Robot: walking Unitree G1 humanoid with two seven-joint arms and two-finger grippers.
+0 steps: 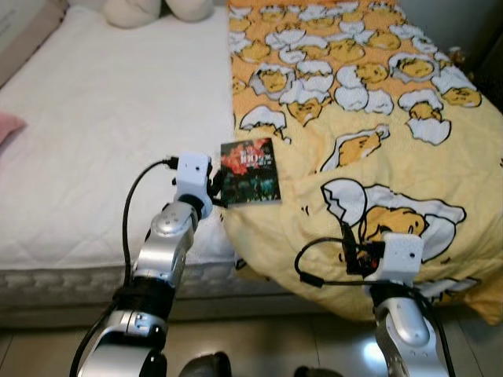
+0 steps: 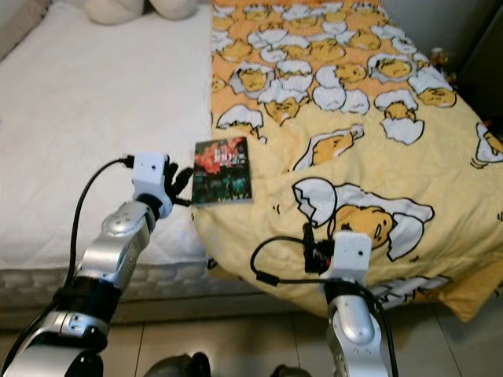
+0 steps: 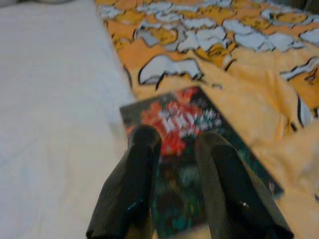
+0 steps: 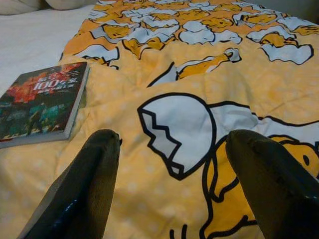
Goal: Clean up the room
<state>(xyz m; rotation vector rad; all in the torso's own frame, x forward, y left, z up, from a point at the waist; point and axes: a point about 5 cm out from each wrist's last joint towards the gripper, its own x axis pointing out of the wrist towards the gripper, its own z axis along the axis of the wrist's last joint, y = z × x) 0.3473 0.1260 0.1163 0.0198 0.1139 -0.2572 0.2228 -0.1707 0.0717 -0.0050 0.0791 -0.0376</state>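
Observation:
A book [image 1: 250, 171] with a dark cover and red artwork lies flat on the bed, on the left edge of a yellow duvet [image 1: 377, 118] printed with egg cartoons. My left gripper [image 1: 214, 188] sits at the book's left side, low over the mattress. Its fingers [image 3: 142, 149] are slightly apart over the near end of the book [image 3: 174, 129] and hold nothing. My right gripper [image 4: 169, 144] hovers over the duvet's front part, right of the book [image 4: 42, 102]. Its fingers [image 4: 89, 169] are spread wide and empty.
The bare white mattress [image 1: 102, 133] takes up the bed's left half. Cream plush cushions [image 1: 157, 9] lie at the head of the bed, and a pink item [image 1: 6, 126] pokes in at the far left. Tiled floor [image 1: 267, 345] runs along the bed's front edge. Dark furniture [image 1: 491, 55] stands at the right.

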